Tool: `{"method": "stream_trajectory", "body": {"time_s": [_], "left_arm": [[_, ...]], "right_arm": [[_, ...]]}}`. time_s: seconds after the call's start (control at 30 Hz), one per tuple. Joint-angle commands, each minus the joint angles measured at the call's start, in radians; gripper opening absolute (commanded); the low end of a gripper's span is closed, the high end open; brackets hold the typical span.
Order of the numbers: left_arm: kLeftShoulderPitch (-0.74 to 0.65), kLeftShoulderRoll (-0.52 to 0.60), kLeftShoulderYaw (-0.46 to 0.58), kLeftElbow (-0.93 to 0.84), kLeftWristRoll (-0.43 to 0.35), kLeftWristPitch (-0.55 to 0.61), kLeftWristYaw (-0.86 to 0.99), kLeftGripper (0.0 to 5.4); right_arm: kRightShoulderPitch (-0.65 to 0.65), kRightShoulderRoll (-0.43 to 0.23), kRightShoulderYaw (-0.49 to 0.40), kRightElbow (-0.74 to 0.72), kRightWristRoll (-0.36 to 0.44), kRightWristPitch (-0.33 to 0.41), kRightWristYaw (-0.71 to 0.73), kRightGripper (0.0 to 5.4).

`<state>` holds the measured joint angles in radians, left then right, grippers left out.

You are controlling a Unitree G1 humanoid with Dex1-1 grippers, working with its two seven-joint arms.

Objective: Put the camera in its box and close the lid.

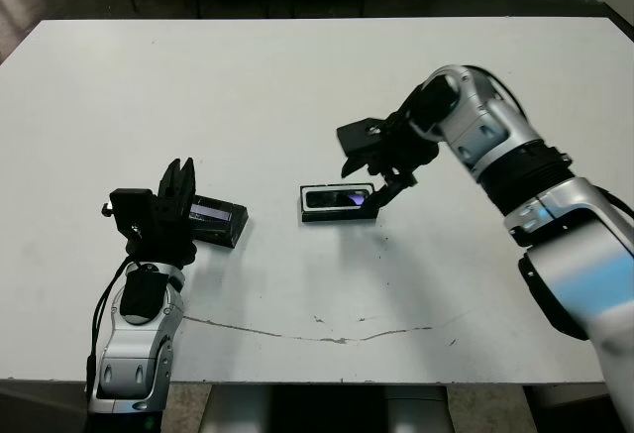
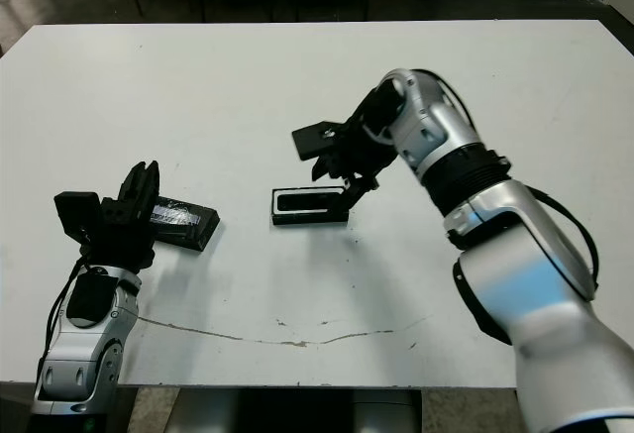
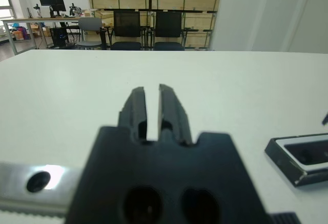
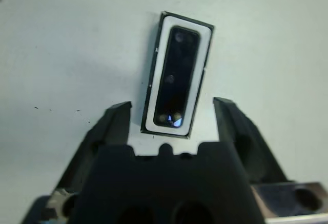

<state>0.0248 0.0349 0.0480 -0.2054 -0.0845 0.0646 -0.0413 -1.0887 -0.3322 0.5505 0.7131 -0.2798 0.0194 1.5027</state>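
Your camera [image 4: 175, 80] lies in the box [image 1: 339, 201] at mid-table; the right gripper [image 4: 171, 119] hovers wide open, empty, over its right end. Next you need the lid [image 1: 217, 221], lying left beside the near-closed, empty left gripper [image 1: 178, 187]

Camera [image 4: 175, 75] in box [image 1: 338, 215], lid [image 1: 216, 221] leftward

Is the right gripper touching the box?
Apart. In the right wrist view the right gripper has its fingers spread wide either side of the box, white table showing between.
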Motion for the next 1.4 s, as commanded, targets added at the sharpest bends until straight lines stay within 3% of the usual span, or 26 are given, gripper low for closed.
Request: {"method": "stream_trajectory", "body": {"time_s": [0.03,0.2,0.3,0.4,0.57,0.6,0.73,0.83,1.0,1.27,1.4], "left_arm": [[0.016,0.002,-0.002,0.01,0.01,0.009,0.004,0.0],[0.019,-0.001,-0.004,0.005,0.007,0.019,0.004,0.0],[0.022,-0.003,-0.006,0.002,0.009,0.02,0.007,0.0],[0.025,0.0,-0.006,0.006,0.016,0.002,0.009,0.0],[0.041,0.006,0.005,-0.01,0.009,-0.002,0.007,0.0],[0.045,0.008,0.008,-0.015,0.007,-0.003,0.005,0.0],[0.061,0.03,0.021,-0.048,0.014,-0.005,-0.001,0.0],[0.065,0.082,0.046,-0.081,0.005,0.003,-0.042,0.0],[0.034,0.215,0.111,-0.132,-0.027,0.056,-0.145,0.0],[-0.046,0.532,0.185,-0.133,-0.229,0.168,-0.529,0.0],[-0.11,0.629,0.184,-0.083,-0.267,0.195,-0.644,0.0]], "right_arm": [[0.027,-0.023,-0.022,-0.033,0.012,0.028,-0.01,4.28],[0.041,-0.054,-0.078,-0.104,0.035,0.014,-0.07,5.39],[0.049,-0.072,-0.162,-0.124,0.104,0.042,-0.107,5.39],[0.15,-0.088,-0.335,-0.248,0.225,0.153,-0.243,5.39],[0.466,-0.069,-0.58,-0.643,0.34,0.323,-0.568,5.3],[0.516,-0.068,-0.609,-0.694,0.358,0.335,-0.609,5.18],[0.712,-0.064,-0.704,-0.817,0.415,0.254,-0.725,4.38],[0.853,-0.018,-0.773,-0.918,0.487,0.232,-0.811,3.67],[0.997,0.005,-0.778,-1.044,0.561,0.237,-0.878,2.52],[1.03,-0.013,-0.733,-1.067,0.597,0.229,-0.91,0.66],[1.013,-0.035,-0.722,-1.057,0.614,0.25,-0.904,0.02]]}}
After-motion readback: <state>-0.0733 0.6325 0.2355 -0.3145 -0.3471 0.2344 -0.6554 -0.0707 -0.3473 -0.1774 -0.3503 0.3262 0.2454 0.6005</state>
